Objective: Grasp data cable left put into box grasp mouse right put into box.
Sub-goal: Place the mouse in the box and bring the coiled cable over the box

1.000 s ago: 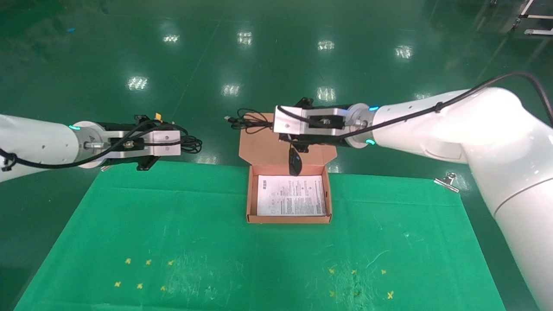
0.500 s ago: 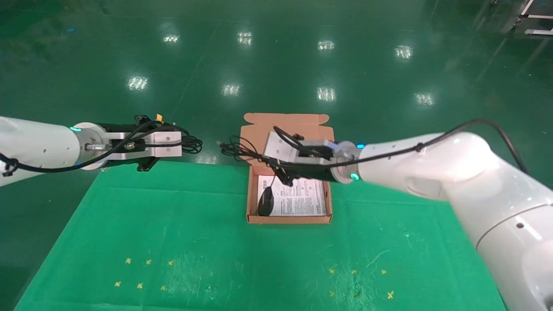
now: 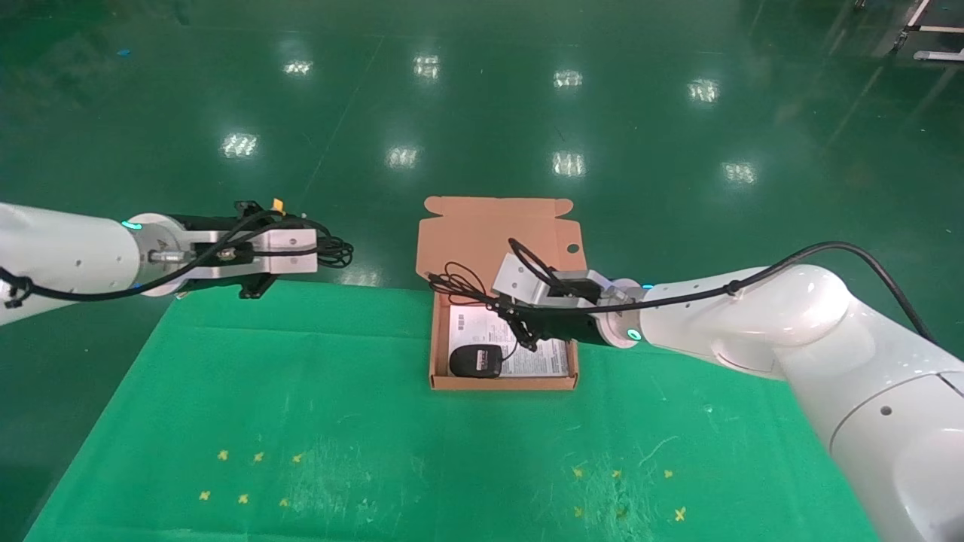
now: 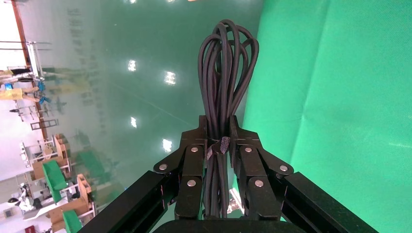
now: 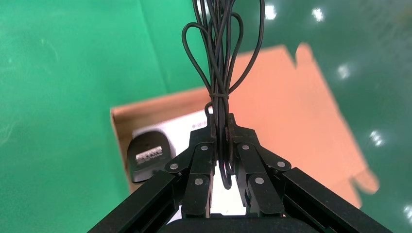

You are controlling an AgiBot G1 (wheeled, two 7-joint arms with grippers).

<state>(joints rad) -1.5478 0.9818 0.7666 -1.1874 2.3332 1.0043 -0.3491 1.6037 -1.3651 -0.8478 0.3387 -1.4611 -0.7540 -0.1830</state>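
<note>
The data cable (image 3: 334,251) is a looped black bundle, and my left gripper (image 3: 320,251) is shut on it at its tie, beyond the table's far left edge. In the left wrist view the cable (image 4: 226,68) stands out past the gripper (image 4: 219,122). The orange box (image 3: 501,382) lies open at the table's far middle, its lid (image 3: 489,229) laid back. The black mouse (image 3: 476,361) lies in the box's near left corner. My right gripper (image 3: 503,307) is low over the box, shut on the mouse's cord (image 3: 452,283). The right wrist view shows the gripper (image 5: 221,121), cord (image 5: 218,58) and mouse (image 5: 148,155).
A green cloth (image 3: 301,391) covers the table, with yellow cross marks near the front left (image 3: 252,476) and front right (image 3: 625,489). The lid has a small round hole (image 3: 572,248). Shiny green floor lies beyond the far edge.
My right arm has come down and toward me from above the lid, with the mouse hanging on its cord. The mouse now lies in the box. The left arm has not moved.
</note>
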